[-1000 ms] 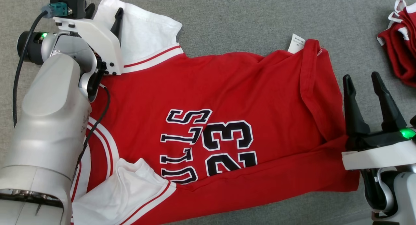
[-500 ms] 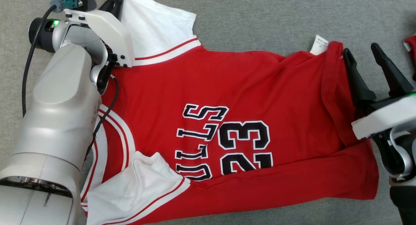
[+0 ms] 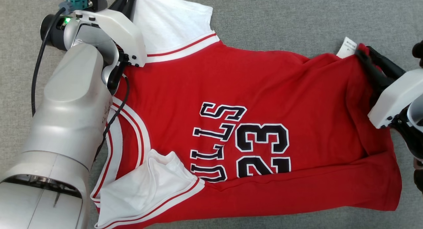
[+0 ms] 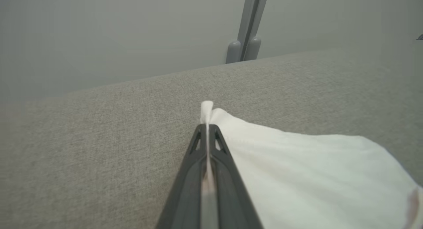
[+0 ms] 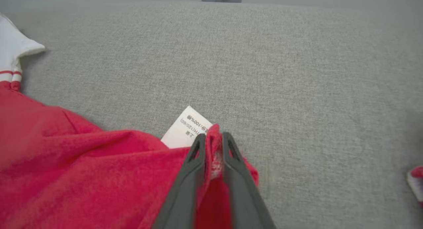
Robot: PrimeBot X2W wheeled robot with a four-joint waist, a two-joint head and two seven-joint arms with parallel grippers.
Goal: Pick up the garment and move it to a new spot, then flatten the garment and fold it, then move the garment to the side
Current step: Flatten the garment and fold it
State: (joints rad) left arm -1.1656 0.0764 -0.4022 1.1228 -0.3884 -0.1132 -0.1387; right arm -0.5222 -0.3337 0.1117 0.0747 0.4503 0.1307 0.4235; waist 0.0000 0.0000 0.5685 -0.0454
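My right gripper (image 5: 213, 136) has gone from beside the near stretch of the hem up to its far corner and closed on a pinch of red cloth there. My left gripper (image 4: 207, 126) has shut too. Nearest me, the red fabric basketball jersey with white sleeves and black "23" lettering (image 3: 264, 90) lies spread on the grey woven fabric surface (image 3: 281, 20), its near sleeve crumpled. Farther off on my left, my left fingers clamp the far sleeve's white edge. On my right, the small white printed care label (image 5: 186, 128) sticks out just beside my right fingertips. A scrap of red-and-white cloth (image 5: 417, 182) lies well apart, further right.
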